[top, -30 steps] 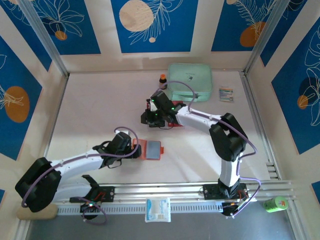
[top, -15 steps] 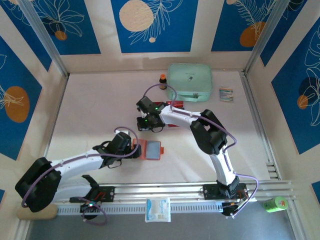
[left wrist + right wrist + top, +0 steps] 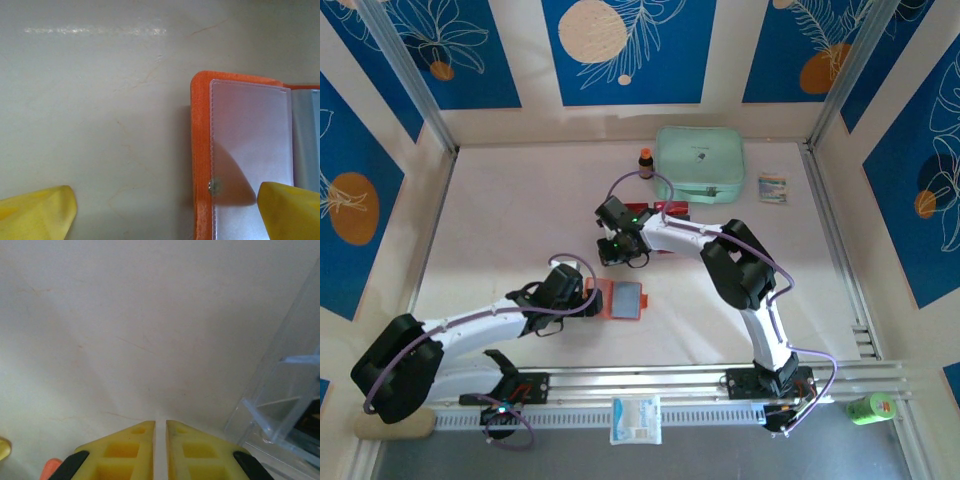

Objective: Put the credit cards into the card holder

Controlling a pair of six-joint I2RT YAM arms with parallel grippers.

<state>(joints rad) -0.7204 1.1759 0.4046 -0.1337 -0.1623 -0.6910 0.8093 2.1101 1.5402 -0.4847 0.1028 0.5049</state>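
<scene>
The pale table (image 3: 500, 220) bears the open card holder (image 3: 620, 298), a mint-green pouch (image 3: 700, 160), a bottle (image 3: 645, 160) and a packet (image 3: 772, 188).

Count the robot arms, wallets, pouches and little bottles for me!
Arms: 2, left arm and right arm
Wallet: 1
Pouch: 1
Bottle: 1
Total: 5

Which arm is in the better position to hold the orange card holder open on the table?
Left. The left gripper, open, straddles the card holder's edge, with one finger over the clear inner sleeve. The right gripper, jaws almost shut, hangs beside the clear tray, apart from the holder.
</scene>
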